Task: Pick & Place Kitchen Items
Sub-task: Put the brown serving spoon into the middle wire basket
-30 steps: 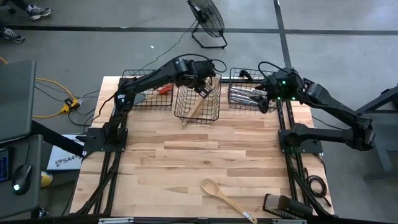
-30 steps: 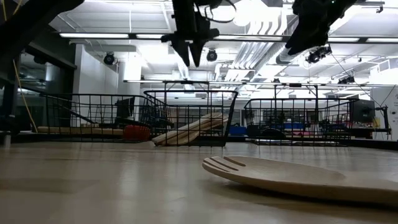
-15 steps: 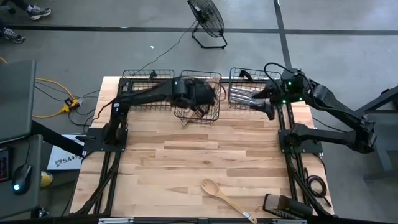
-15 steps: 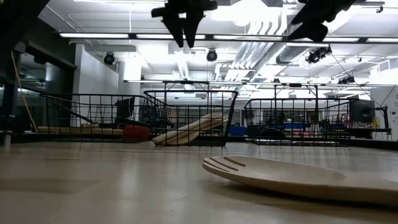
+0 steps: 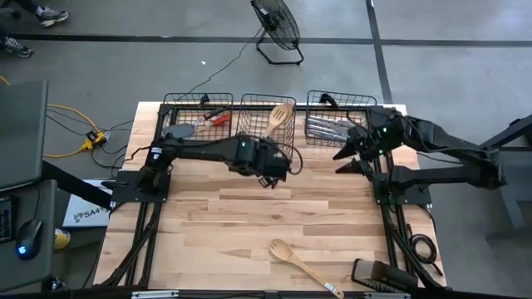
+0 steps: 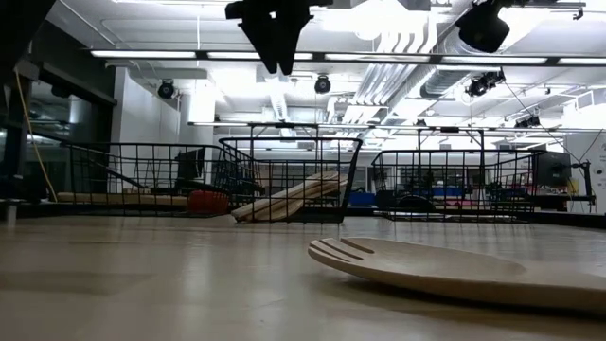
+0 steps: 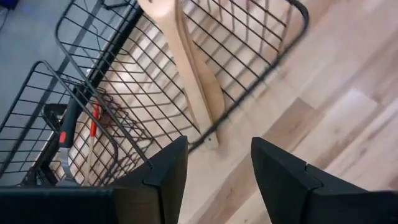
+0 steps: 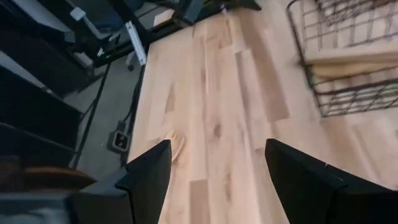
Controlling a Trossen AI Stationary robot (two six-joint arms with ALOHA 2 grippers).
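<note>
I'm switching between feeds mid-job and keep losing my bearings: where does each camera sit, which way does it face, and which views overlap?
High: overhead, straight down; both arms, left hand, right hand.
Low: table-top height, level across the table; wooden fork nearest, arms enter from above.
Left wrist: past its open fingers at the middle basket.
Right wrist: past its open fingers along the table.
Shared: high and low both see the fork.

Pale wooden fork-spoon (image 6: 454, 270) lying on the light wooden worktop (image 6: 142, 284), handle cut off by the low view's right edge. Pale wooden utensils (image 7: 189, 74) in the middle black wire basket (image 5: 268, 124), upper ends cut off in the left wrist view and lower ends hidden under the left arm from above. Silver metal cutlery (image 5: 326, 127) in the right black wire basket (image 5: 320, 100), too small to tell apart. Left gripper (image 6: 275, 43) cropped by the low view's top edge.
</note>
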